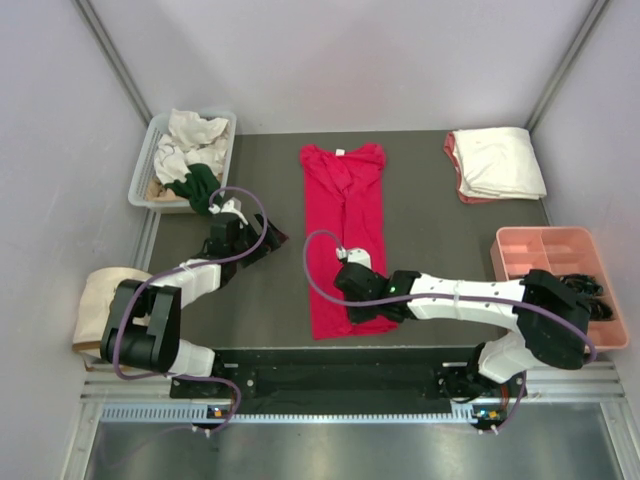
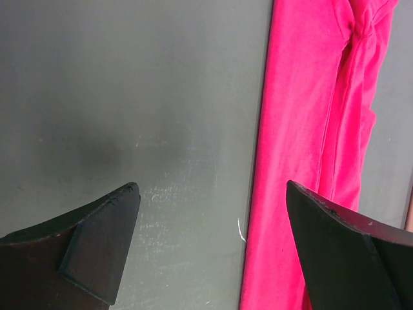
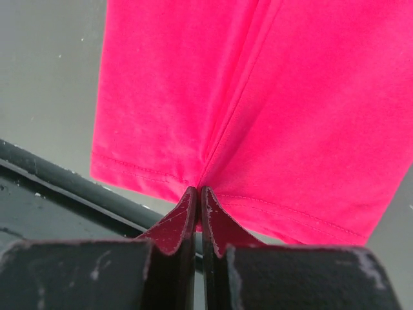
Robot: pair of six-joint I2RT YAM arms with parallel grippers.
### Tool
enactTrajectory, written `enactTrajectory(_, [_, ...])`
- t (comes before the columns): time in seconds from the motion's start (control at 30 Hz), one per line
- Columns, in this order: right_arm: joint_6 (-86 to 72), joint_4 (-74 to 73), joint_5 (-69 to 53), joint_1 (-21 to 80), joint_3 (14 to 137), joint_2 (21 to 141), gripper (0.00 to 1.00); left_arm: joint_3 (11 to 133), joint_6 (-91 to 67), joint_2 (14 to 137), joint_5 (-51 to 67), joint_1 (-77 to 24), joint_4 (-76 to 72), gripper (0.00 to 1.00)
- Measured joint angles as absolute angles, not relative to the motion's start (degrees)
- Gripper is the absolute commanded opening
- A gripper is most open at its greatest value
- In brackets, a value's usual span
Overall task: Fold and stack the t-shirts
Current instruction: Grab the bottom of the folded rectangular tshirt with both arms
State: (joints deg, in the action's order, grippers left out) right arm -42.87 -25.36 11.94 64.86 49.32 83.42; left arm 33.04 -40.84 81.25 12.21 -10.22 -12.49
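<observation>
A crimson-red t-shirt (image 1: 345, 230) (image 2: 310, 129) (image 3: 258, 97) lies folded into a long narrow strip down the middle of the dark table, white neck label at the far end. My right gripper (image 1: 365, 322) (image 3: 199, 188) is shut on its near hem, pinching the cloth at the centre fold just above the table's front rail. My left gripper (image 1: 268, 245) (image 2: 211, 186) hangs open over bare table just left of the shirt's long edge, holding nothing. A folded cream-white shirt on a salmon-pink one (image 1: 497, 163) lies at the back right. Crumpled cream, dark green and tan shirts (image 1: 190, 150) fill a basket.
The white basket (image 1: 140, 175) stands at the back left corner. A pink divided tray (image 1: 545, 255) sits at the right edge beside the right arm. A beige fabric bag (image 1: 95, 305) lies off the table's left side. A black rail (image 3: 58, 177) runs along the near edge.
</observation>
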Motion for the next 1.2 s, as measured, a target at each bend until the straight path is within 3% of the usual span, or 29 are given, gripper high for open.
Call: enactTrajectory(1.2, [-38.9, -27.6, 6.9, 68.6, 56.1, 91.0, 0.00, 33.0, -41.9, 83.3, 13.3, -9.8, -12.8, 0.99])
